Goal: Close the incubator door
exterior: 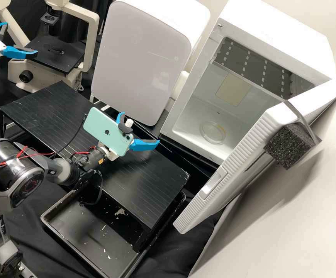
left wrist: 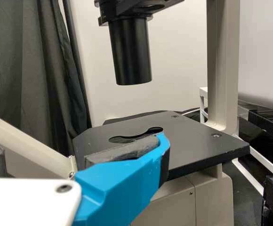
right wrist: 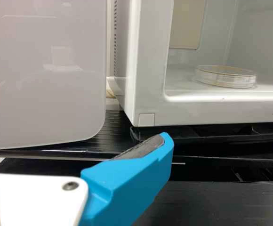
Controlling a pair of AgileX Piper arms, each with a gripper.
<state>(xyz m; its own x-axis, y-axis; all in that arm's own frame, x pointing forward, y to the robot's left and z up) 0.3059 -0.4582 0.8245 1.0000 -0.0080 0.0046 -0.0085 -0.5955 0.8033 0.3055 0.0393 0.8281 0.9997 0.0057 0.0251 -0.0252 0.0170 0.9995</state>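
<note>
The incubator (exterior: pixel 214 81) stands toward the far right corner of the tabletop (exterior: pixel 164 266), and its front is open. Its door (exterior: pixel 229 166) is swung out widely, with the free edge reaching toward the front edge. I judge this door stiff and rather heavy, but it should turn easily on its hinge. The white plastic is probably slippery, so to pinch it seems not so good. Better is to push on the outer side, near the free edge, where less force is needed. The right gripper (exterior: pixel 140 127) is between the fridge-like white box (exterior: pixel 141 61) and the door, its jaws wide apart and holding nothing. The left gripper (exterior: pixel 21 38), near the microscope (exterior: pixel 54 52), also has its jaws wide apart, without any object. Inside the incubator lies a clear dish (exterior: pixel 212 133), maybe fragile, so the closing should be gentle.
</note>
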